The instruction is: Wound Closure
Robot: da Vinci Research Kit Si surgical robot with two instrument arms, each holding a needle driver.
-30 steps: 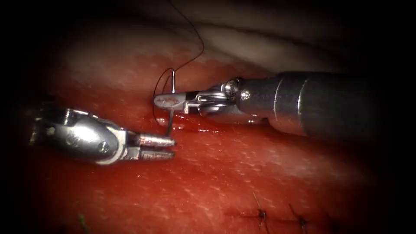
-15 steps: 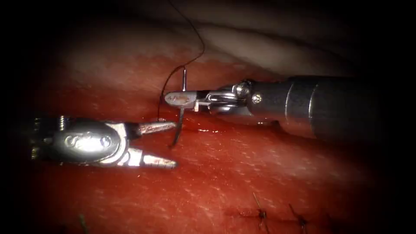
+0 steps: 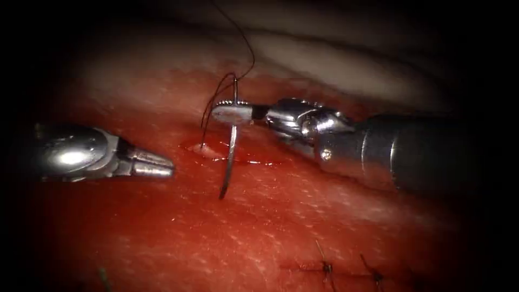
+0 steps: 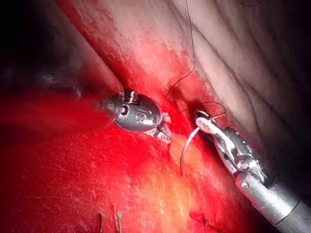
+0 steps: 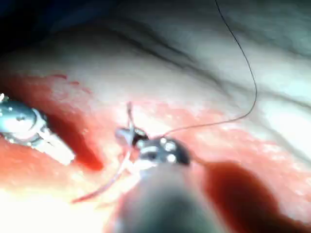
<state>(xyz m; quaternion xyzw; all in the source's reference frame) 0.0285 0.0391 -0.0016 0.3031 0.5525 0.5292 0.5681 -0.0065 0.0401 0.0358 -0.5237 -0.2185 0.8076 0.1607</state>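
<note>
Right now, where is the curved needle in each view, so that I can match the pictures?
Endoscope view: needle hangs from the right claw, held near its thread end.
Left wrist view: needle curves below that claw.
Right wrist view: needle beside it.
Shared landmark: thread.

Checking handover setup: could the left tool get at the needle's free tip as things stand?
Probably yes. The right tool holds the needle near its thread end, and the rest hangs over the tissue, tip seemingly free. The left tool, jaws shut and holding nothing, sits to its left with bare tissue between.
</note>
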